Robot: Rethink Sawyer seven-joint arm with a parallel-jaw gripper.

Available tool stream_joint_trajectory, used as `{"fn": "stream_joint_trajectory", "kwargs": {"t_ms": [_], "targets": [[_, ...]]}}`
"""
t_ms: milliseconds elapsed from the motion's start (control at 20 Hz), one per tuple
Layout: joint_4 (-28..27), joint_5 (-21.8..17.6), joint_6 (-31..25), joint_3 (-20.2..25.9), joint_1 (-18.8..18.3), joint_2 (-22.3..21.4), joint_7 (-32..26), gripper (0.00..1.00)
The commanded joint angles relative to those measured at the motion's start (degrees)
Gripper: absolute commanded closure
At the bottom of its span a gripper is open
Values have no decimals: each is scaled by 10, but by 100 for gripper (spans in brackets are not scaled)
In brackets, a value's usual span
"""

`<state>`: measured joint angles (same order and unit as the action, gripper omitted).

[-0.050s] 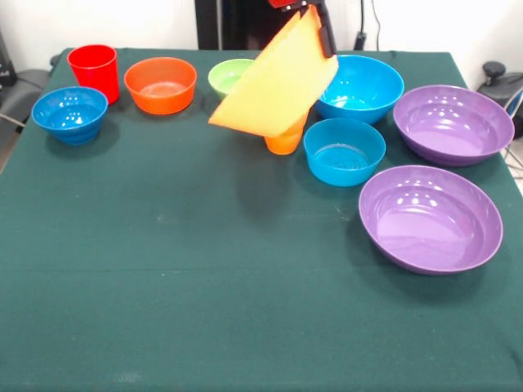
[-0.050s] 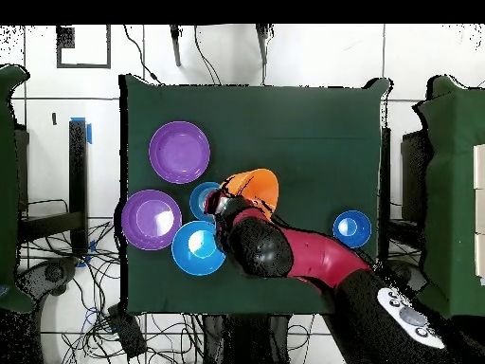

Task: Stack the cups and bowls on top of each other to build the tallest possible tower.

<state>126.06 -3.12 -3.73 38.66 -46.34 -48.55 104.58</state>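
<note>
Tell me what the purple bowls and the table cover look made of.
The two purple bowls look like glossy plastic: bright highlights on smooth, evenly coloured walls. The table cover looks like matte dark-green cloth, probably felt: no shine, faint smudges.

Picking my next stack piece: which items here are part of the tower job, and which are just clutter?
Job:
yellow-orange bowl in the gripper
orange cup
red cup
purple bowls
blue bowls
green bowl
orange-red bowl

Clutter:
floor cables
</note>
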Motion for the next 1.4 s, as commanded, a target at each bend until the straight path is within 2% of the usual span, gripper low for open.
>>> {"fn": "stream_joint_trajectory", "kwargs": {"t_ms": [50, 300, 550, 700, 850, 1150, 1300, 1400], "targets": [[28, 46, -39, 132, -71, 56, 105, 100], [53, 57, -33, 169, -104, 62, 116, 100], [57, 37, 4, 212, -140, 123, 105, 100], [62, 41, -10, 236, -163, 143, 102, 100], [69, 37, 5, 267, -187, 179, 107, 100], [51, 29, 11, 257, -185, 199, 95, 100], [33, 24, 11, 269, -192, 199, 84, 100], [32, 23, 29, 285, -200, 224, 92, 100]]}}
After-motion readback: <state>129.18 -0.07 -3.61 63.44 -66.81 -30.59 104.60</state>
